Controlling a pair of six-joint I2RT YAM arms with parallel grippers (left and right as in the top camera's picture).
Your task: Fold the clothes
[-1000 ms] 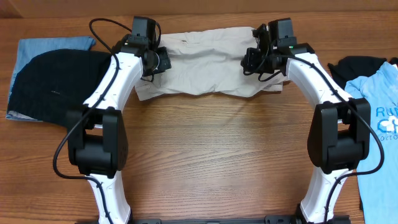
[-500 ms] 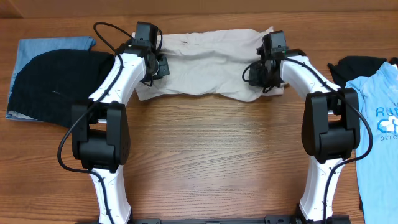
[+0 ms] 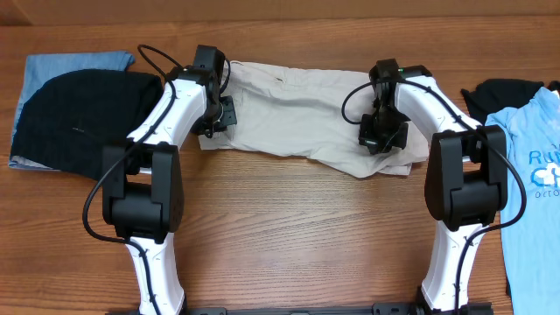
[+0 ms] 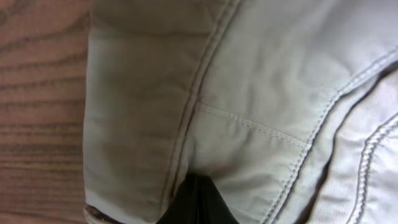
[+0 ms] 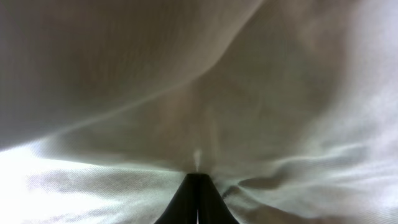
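Observation:
The clothes, pale khaki shorts, lie spread flat across the back of the wooden table between my two arms. My left gripper sits at their left end, shut and pinching the fabric. In the left wrist view stitched seams and a hem of the shorts fill the frame above the dark closed gripper. My right gripper is at the right end, near the front edge of the cloth. In the right wrist view the gripper is shut on puckered khaki cloth.
A black knit garment lies on a folded blue cloth at the far left. A light blue T-shirt and another dark garment lie at the far right. Bare wood shows left of the shorts.
Both grippers have moved toward the front of the table, dragging the cloth with them. The shorts now reach further forward, most on the right, and lie flatter.

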